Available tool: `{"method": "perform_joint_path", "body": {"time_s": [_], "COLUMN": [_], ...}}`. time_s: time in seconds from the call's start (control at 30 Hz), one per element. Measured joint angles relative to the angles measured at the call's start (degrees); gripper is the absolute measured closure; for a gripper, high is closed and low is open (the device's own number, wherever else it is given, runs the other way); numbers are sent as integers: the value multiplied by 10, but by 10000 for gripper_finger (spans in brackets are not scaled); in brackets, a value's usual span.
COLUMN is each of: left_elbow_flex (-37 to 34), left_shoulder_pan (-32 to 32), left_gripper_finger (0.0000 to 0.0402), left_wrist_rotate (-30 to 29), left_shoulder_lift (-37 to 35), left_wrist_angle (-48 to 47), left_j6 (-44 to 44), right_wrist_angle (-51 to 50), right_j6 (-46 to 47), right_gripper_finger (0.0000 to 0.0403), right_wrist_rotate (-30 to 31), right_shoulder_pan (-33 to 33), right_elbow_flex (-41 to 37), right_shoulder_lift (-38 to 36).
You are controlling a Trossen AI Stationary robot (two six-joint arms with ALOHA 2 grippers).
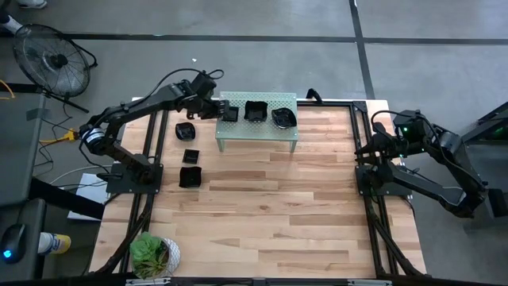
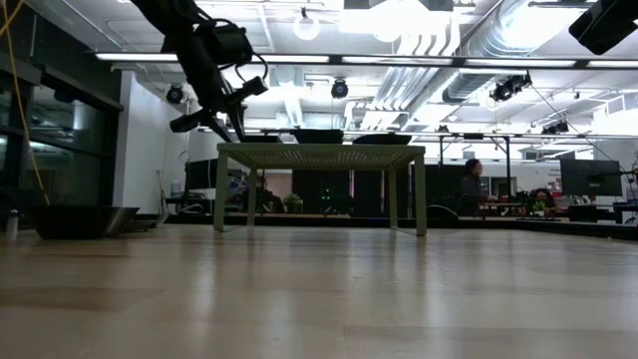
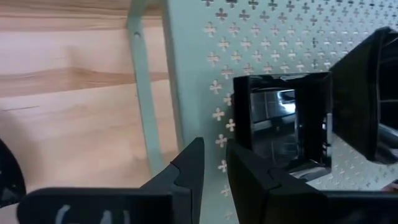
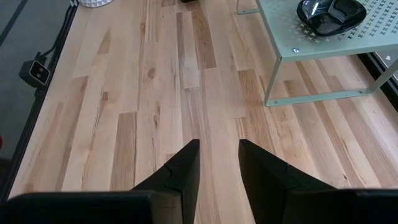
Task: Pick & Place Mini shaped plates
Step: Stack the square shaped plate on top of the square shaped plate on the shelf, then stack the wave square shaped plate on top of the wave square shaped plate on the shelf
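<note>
1. Wooden table (image 1: 262,206) fills the frame's middle, with a pale green shelf (image 1: 257,127) near its upper edge.
2. Three black plates (image 1: 255,111) sit on the shelf; three more (image 1: 190,156) lie left of it.
3. Left gripper (image 1: 213,110) hovers at the shelf's left end, fingers slightly apart, empty.
4. Right gripper (image 1: 367,147) waits at the right edge, fingers parted.

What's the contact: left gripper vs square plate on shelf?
Cannot tell: in the left wrist view the left gripper overlaps the square plate at its corner, depth unclear.

Bright, even ceiling strip lights (image 2: 399,58); glossy reflections on the plate (image 3: 283,121); low view's foreground perhaps soft.
</note>
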Motion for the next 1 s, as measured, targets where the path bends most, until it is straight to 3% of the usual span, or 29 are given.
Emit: {"method": "perform_joint_path", "body": {"time_s": [0.47,0.63,0.77,1.0], "left_elbow_flex": [16,43,45,26], "left_shoulder_pan": [22,20,19,-62], "left_gripper_finger": [337,337,337,337], "left_wrist_rotate": [-29,-47,-19,-6], "left_shoulder_lift": [-46,-81,-100,-102], "left_wrist_angle": [-77,-178,-275,-411], "left_j6": [19,36,44,-1], "right_wrist_angle": [0,0,0,0], "right_j6": [0,0,0,0], "right_gripper_finger": [297,297,297,297], "right_wrist_rotate": [0,0,0,0], "right_shoulder_pan": [0,0,0,0], "right_elbow_flex": [0,0,0,0], "right_shoulder_lift": [0,0,0,0]}}
